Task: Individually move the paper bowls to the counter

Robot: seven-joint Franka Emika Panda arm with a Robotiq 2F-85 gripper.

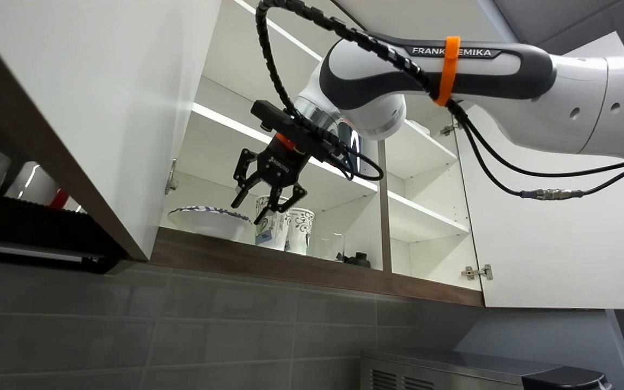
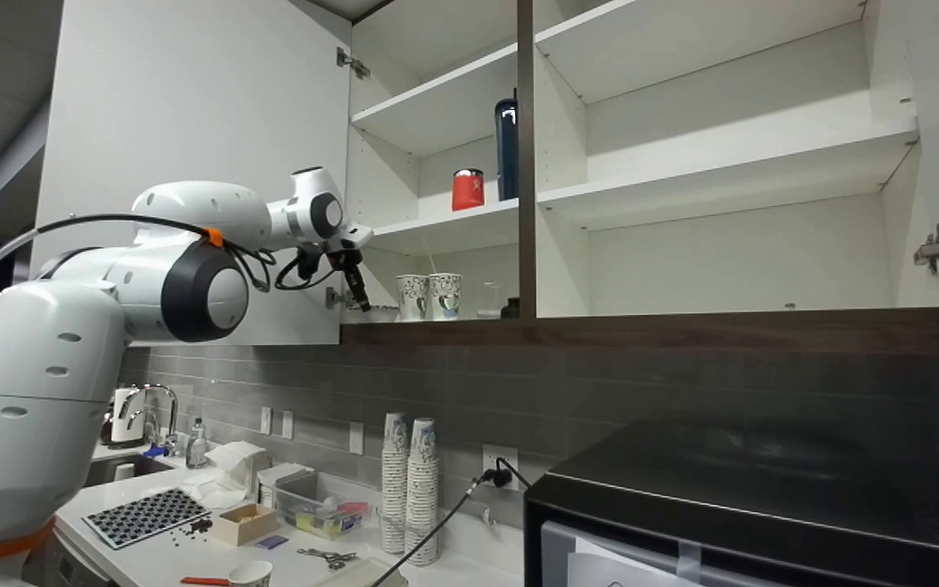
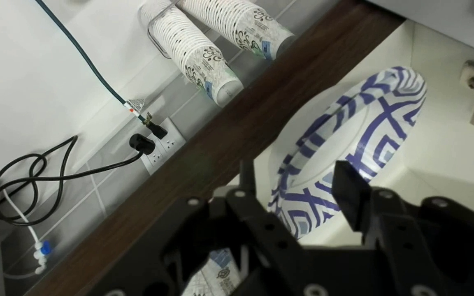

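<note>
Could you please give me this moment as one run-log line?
gripper: open, near paper bowl | paper bowl: in cabinet, beside patterned cups | move to counter: pending

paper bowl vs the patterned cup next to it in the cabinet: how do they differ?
Shape: the paper bowl is wide and shallow; the patterned cup is narrower and taller.
Pattern: the bowl has purple-blue geometric lines inside and over its rim; the cup has dark scrollwork on its outer wall.
Place: the cup stands closer than the bowl to the brown divider.
Shared: both are mostly white and sit in the same open cabinet.
</note>
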